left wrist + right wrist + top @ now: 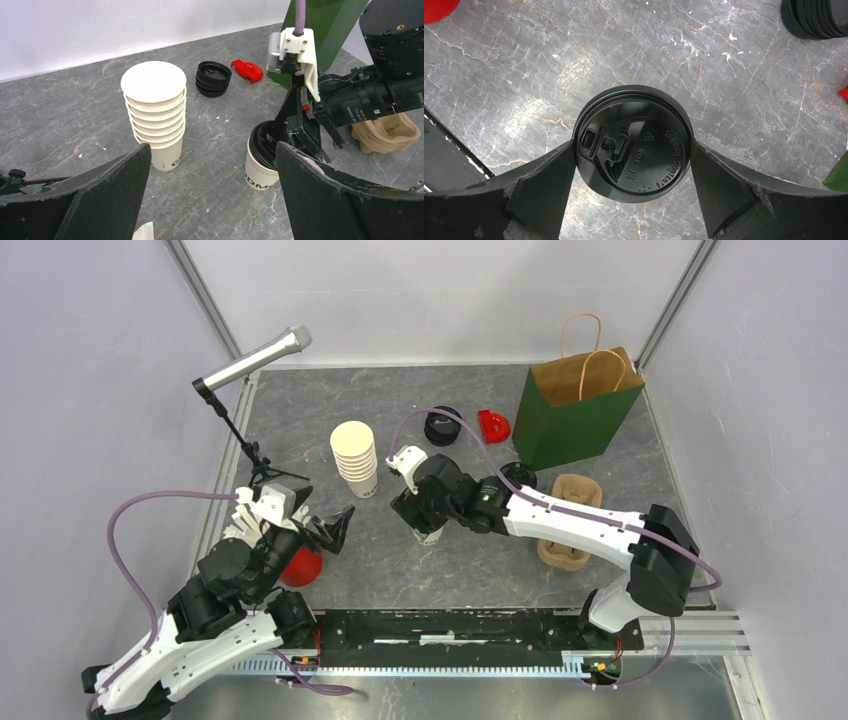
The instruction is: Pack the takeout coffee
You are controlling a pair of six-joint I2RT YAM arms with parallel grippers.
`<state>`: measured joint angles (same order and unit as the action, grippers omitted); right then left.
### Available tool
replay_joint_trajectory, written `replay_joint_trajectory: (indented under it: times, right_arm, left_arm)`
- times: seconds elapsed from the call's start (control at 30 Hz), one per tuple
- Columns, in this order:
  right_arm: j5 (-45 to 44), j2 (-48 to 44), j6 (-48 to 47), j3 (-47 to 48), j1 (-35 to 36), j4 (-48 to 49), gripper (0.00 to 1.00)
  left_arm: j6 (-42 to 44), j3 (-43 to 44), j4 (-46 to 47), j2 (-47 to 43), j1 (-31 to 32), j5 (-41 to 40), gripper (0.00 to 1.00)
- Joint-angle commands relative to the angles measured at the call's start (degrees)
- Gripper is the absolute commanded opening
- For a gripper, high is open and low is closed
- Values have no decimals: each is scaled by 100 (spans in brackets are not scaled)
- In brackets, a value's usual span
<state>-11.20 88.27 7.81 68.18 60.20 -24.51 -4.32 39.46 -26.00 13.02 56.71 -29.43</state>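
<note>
Right gripper [633, 145] spread wide, fingertips gripping both sides of the lidded cup [259, 176] between them; left gripper [212, 147] gaping, empty

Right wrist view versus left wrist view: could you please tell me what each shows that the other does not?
Only the right wrist: the black lid's embossed top from above, with the right tool's fingers against its rim on both sides. Only the left wrist: the printed paper cup under that lid, the stack of lidless cups, the pulp carrier and the open left tool. Both: the lid itself, the spare black lids and the marbled table.
</note>
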Motion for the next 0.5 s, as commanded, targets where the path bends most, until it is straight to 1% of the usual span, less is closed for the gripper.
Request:
replay_joint_trajectory:
  times: [0.0,0.2,0.23,0.27,0.4,0.43,0.47]
  right_arm:
    - [-74,252,-92,395,-17,36,89]
    - [-177,278,-93,284,-13,89,89]
    - [-182,-1427,-96,288,-17,87,90]
    - [-176,264,-103,298,-18,83,90]
    - [-143,212,-106,331,-18,69,91]
    - [-90,161,-118,355,-25,69,92]
    - [-65,104,-153,377,-26,68,93]
  left_arm:
    - [239,40,203,18,-13,43,100]
    - [255,36,200,10,-11,17,100]
    - [261,36,205,8,-11,16,100]
    - [259,49,209,17,-11,25,100]
    - [264,45,183,34,-18,24,100]
    - [251,45,167,32,876,19,100]
    - [256,48,165,27,17,28,100]
